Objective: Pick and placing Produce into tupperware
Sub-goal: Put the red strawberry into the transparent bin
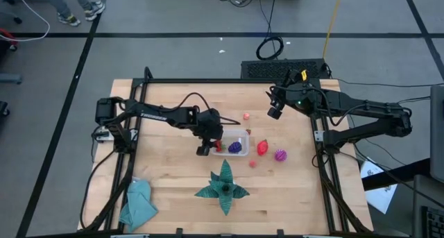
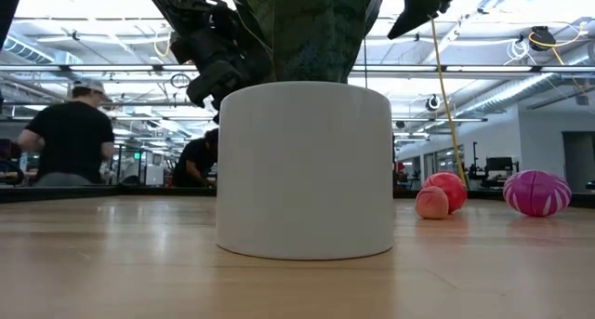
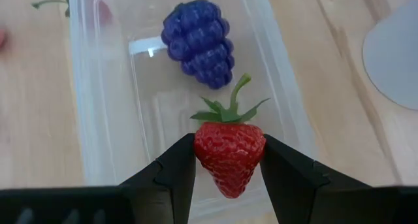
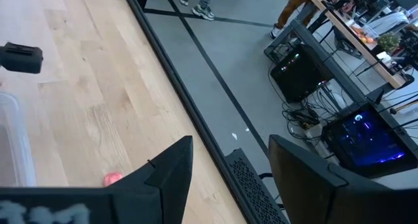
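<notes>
The tupperware (image 1: pixel 232 143), mid-table, holds purple grapes (image 3: pixel 198 43); above its left end the left gripper (image 3: pixel 228 168) pinches a strawberry (image 3: pixel 229 153). Released crooked, it might strike the rim and roll out. The right gripper (image 4: pixel 228 160) waits parted, far right.

Bright even overhead light, soft shadows

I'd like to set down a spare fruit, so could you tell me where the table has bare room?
Bare wood lies between the teal cloth and the tupperware, under the left arm. It is crowded around the tupperware, where the left gripper holds a strawberry beside loose fruits.
</notes>
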You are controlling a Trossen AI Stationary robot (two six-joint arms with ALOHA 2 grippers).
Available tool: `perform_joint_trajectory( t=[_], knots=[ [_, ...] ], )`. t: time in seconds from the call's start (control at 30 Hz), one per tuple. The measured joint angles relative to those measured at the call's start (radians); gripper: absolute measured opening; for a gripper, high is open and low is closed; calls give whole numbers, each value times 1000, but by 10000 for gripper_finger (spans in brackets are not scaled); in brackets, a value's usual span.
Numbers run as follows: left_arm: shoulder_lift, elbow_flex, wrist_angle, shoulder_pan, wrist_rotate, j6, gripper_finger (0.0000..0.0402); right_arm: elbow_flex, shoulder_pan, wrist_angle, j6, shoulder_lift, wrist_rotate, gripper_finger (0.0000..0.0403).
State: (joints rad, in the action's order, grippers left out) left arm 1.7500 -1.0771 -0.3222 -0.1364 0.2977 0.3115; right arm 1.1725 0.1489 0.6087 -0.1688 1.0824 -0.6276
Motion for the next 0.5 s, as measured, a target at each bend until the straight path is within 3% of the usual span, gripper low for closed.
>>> perform_joint_trajectory(
  t=[0.5],
  knots=[
    [4, 0, 36, 0, 0, -6, 159, 0, 0, 1, 11, 0, 0, 192]
  ],
)
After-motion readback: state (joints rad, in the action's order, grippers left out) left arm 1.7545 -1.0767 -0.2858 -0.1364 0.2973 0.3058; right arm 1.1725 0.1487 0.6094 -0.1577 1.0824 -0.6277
